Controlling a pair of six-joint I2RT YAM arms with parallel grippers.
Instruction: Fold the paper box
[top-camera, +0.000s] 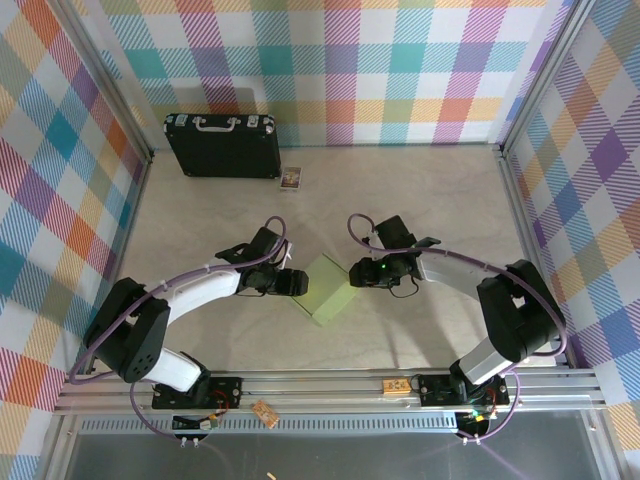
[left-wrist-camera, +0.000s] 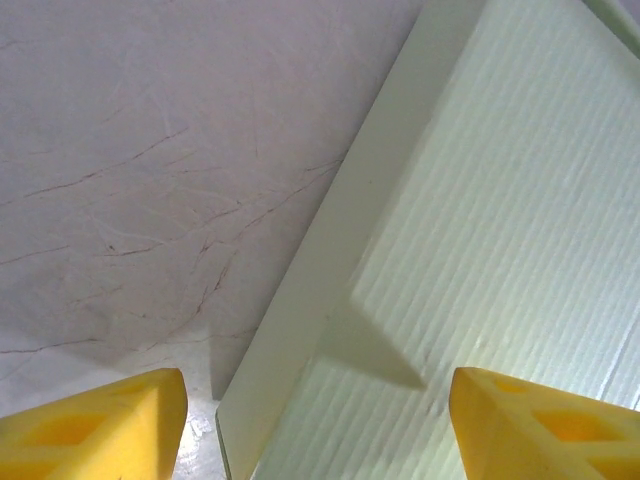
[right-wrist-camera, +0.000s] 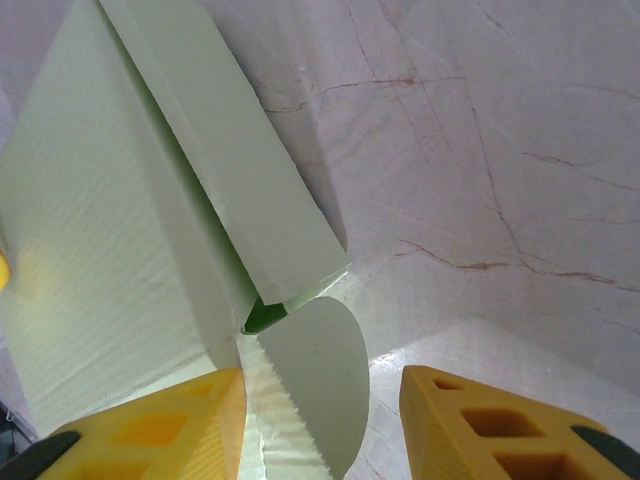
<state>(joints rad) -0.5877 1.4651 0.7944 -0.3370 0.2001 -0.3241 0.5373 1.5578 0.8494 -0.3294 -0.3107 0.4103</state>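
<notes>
We were partway through the folding. The paper box (top-camera: 325, 288) lay near the middle of the desk (top-camera: 440, 200), between the two arms. It was partly formed, with one long flap raised and a rounded tab (right-wrist-camera: 318, 385) loose at its end.

The left hand (left-wrist-camera: 318, 430) hung spread over the edge of the box's ribbed face, holding nothing. The right hand (right-wrist-camera: 322, 425) was likewise released, its fingers (right-wrist-camera: 150, 425) apart on either side of the tab. Whether one pad brushed the card we could not tell.

We judged that the next move called for closing on that tab and tucking it under the flap while the left hand steadied the body.

We found no print on the box. The picture card (top-camera: 291, 178) beside the black case (top-camera: 222, 145) was too small to read.
</notes>
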